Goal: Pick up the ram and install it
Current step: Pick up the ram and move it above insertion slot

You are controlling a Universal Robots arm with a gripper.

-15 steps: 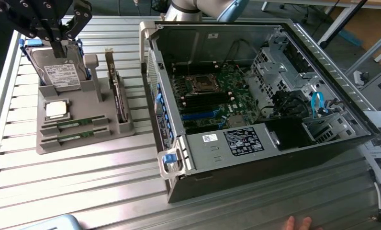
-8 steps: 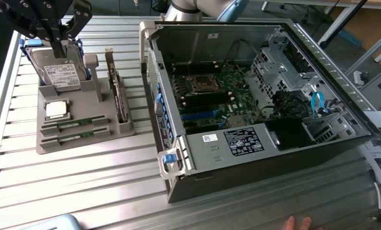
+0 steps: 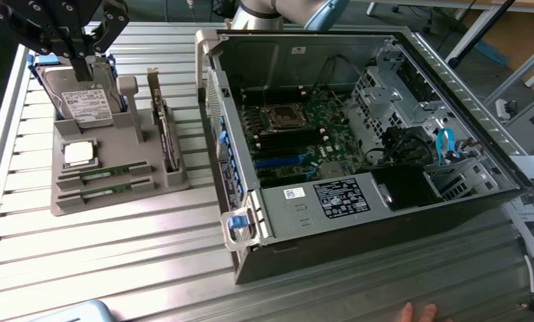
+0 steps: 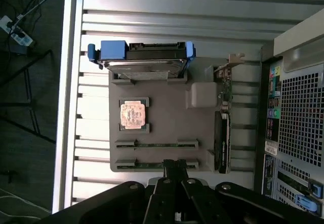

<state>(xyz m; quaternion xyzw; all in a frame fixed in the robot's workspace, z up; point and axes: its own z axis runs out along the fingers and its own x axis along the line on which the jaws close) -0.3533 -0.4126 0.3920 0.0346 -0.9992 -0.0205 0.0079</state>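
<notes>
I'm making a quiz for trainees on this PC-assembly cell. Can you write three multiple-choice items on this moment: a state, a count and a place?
1. How do the fingers stand? A) wide open B) shut, nothing between them C) shut on a part
2. How many loose ram sticks are there? A) one B) four C) two
3. Where do they lie? A) in slots of the grey holder B) under the holder C) between the fingers

Answers:
1 B: the fingers meet with nothing gripped.
2 C: two green sticks lie side by side.
3 A: each rests in its own slot of the holder.
</notes>
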